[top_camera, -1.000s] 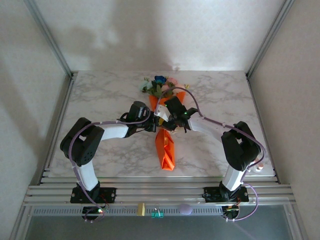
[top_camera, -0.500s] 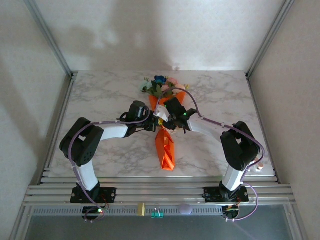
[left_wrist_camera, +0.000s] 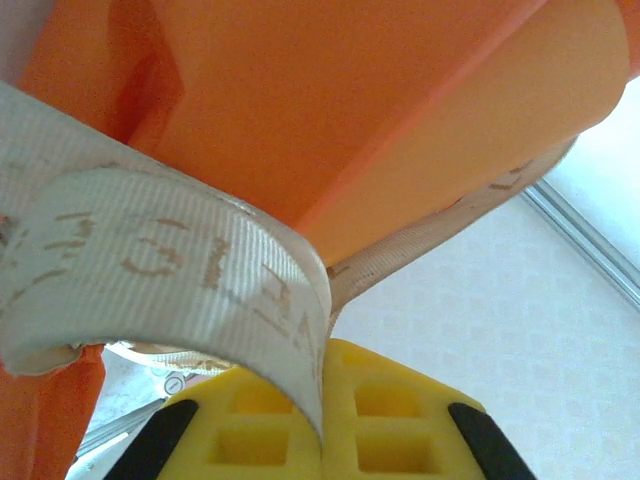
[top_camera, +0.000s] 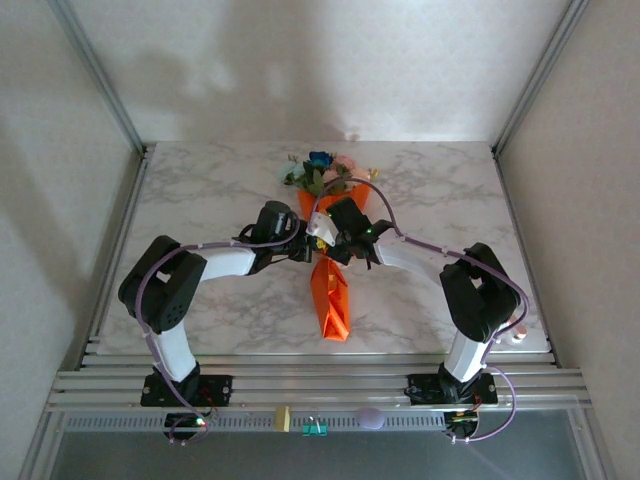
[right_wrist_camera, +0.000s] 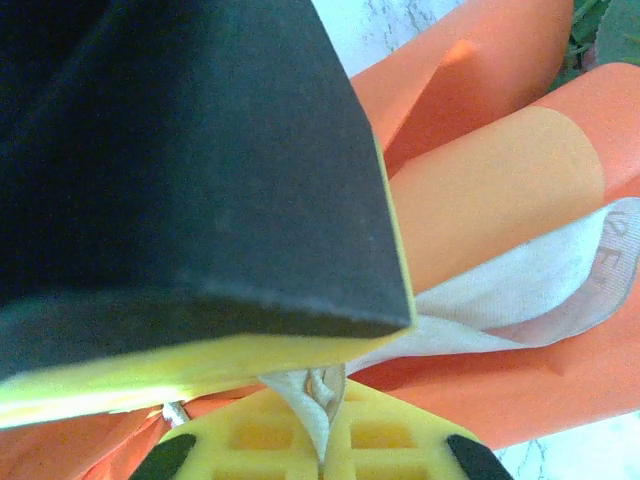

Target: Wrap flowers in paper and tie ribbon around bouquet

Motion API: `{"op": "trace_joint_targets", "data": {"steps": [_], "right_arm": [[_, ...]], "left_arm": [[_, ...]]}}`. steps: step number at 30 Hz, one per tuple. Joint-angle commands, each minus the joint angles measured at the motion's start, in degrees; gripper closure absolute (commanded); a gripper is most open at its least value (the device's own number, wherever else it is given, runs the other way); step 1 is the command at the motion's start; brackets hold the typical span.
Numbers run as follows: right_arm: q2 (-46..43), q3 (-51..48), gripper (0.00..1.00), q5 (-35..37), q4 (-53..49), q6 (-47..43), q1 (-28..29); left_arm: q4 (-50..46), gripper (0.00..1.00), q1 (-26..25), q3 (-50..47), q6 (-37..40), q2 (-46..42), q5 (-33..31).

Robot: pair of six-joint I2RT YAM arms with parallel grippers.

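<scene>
The bouquet lies in the middle of the table: flowers (top_camera: 320, 170) at the far end, and the orange paper (top_camera: 331, 300) cone pointing toward me. Both grippers meet over its middle. My left gripper (top_camera: 303, 250) (left_wrist_camera: 322, 392) is shut on the cream ribbon (left_wrist_camera: 180, 265), which loops up from its yellow fingers and runs under the orange paper (left_wrist_camera: 360, 100). My right gripper (top_camera: 329, 248) (right_wrist_camera: 322, 432) is shut on a bunched piece of ribbon (right_wrist_camera: 520, 290) that crosses the paper (right_wrist_camera: 500, 180). The left gripper's black and yellow finger (right_wrist_camera: 180, 200) hangs close over it.
Green leaves (right_wrist_camera: 605, 30) show at the cone's mouth. The marble table (top_camera: 200, 190) has metal rails along its left, right and near edges. A small white item (top_camera: 518, 336) sits at the near right corner.
My right gripper has shut on the ribbon. Both arms have stayed almost still over the bouquet's middle.
</scene>
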Motion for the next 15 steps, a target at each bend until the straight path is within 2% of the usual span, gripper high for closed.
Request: {"op": "trace_joint_targets", "data": {"steps": [1,4,6,8,11,15], "right_arm": [[-1.67,-1.41,0.96,0.07,0.64,0.76,0.94],[-2.85,-2.56,0.99,-0.31,1.2,0.86,0.93],[-4.05,-3.68,1.0,-1.08,1.92,0.79,0.96],[-5.71,-5.67,1.0,-1.96,3.89,0.66,0.9],[-7.57,-7.78,1.0,-3.92,5.87,0.87,0.9],[-8.46,-9.15,1.0,-5.19,6.75,1.04,0.91]], "left_arm": [[2.84,1.0,0.01,-0.25,-0.54,-2.27,1.32],[3.62,0.77,-0.03,-1.19,-1.26,-3.02,1.5],[3.21,0.65,-0.04,-1.83,-1.45,-4.15,1.26],[0.24,0.49,-0.03,-2.04,-0.69,-5.99,0.74],[-6.51,0.32,-0.05,-1.52,1.77,-8.55,0.19],[-10.8,0.21,-0.04,-1.57,3.67,-10.83,0.1]]}}
